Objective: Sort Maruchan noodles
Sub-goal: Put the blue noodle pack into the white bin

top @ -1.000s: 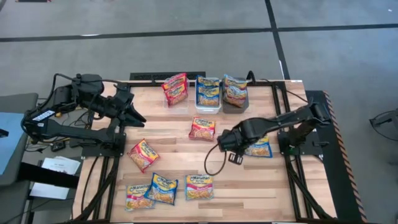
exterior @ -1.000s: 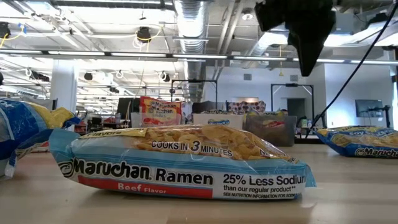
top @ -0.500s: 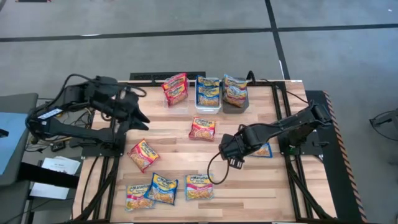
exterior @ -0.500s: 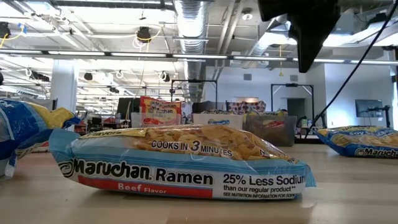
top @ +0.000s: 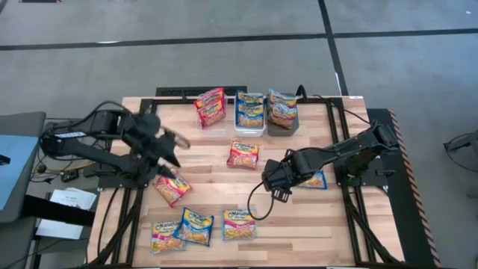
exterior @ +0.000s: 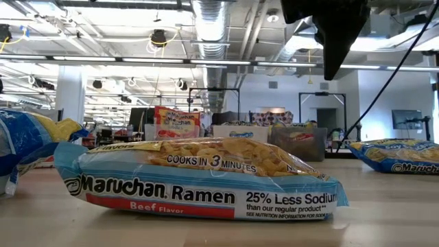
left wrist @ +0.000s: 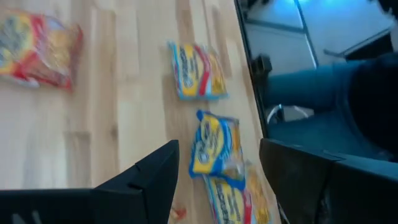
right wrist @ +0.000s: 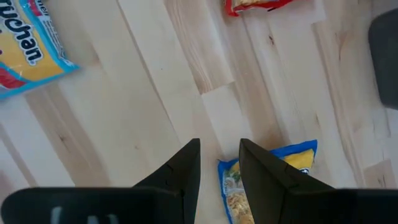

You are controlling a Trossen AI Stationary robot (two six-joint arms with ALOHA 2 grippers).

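Left hand (top: 173,149) swung from far-left desk edge toward middle, now above red-yellow crinkly ramen packet (top: 172,185); fingers part-open, holding nothing. Right hand (top: 273,181) shifted slightly nearer, fingers part-open, empty, over bare wooden desk (top: 209,161) beside blue ramen packet (top: 315,179). Other packets unmoved; six in far bins.
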